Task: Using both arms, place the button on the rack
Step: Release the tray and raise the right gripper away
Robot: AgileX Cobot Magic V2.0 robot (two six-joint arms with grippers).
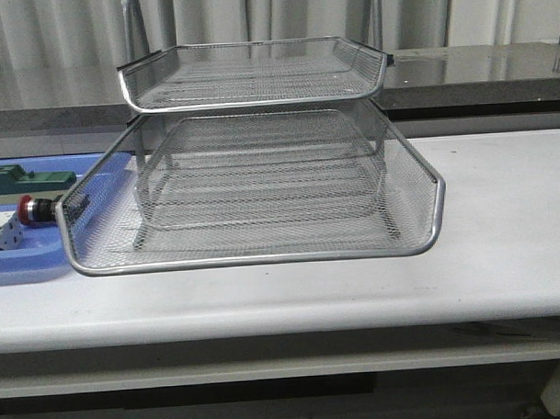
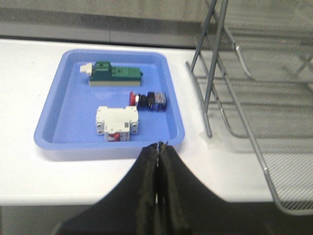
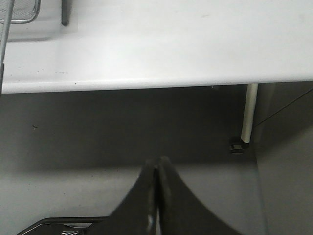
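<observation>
The button (image 2: 148,99) lay on its side in the blue tray (image 2: 58,88), red head toward the tray's middle, between the green block (image 2: 115,75) and the white block (image 2: 117,124), touching neither. The tray sat on the white table (image 1: 501,220), just beside the rack (image 1: 254,256), whose middle tray was slid forward. The left gripper (image 2: 157,147) hung at the table's near edge by the blue tray, fingers pressed together, holding nothing. The right gripper (image 3: 157,164) was off the table edge, above the floor, fingers also together and empty.
</observation>
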